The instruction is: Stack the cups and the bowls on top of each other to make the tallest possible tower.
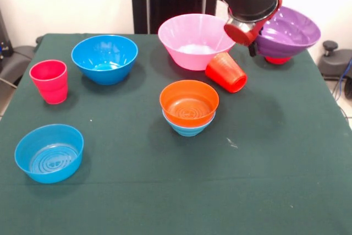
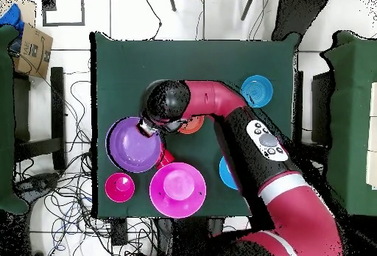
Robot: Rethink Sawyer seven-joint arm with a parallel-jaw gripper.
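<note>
The end effector point(image 1: 250, 31) hangs at the rim of the wide, shallow purple plastic bowl point(image 1: 289, 32). That bowl is tilted and appears to be off the green-covered table point(image 1: 264, 180), with something small and red, probably the small red bowl point(image 1: 278, 60), just below it. The fingers are clamped on the purple rim.

The landmark for everything else is the large pink plastic bowl point(image 1: 195, 39):
- Touching its front is the smooth orange-red plastic cup point(image 1: 226, 72), lying on its side.
- Nearer the camera than the pink bowl sits the tower so far, a small orange plastic bowl point(image 1: 189, 102) nested inside a small light-blue bowl point(image 1: 188, 126).
- To the pink bowl's left in the front view stands the deep blue plastic bowl point(image 1: 104, 58). Further left is the stepped pinkish-red cup point(image 1: 49, 81), upright.
- Well towards the near-left corner is a small blue bowl point(image 1: 49, 152).

The step in hand looks like moving the purple bowl. A wide bowl serves best low in a stack, so it should be levelled before release and set down centred, mouth up. The tilted rim should pass clear of the pink bowl and the toppled cup, as either could be knocked.
</note>
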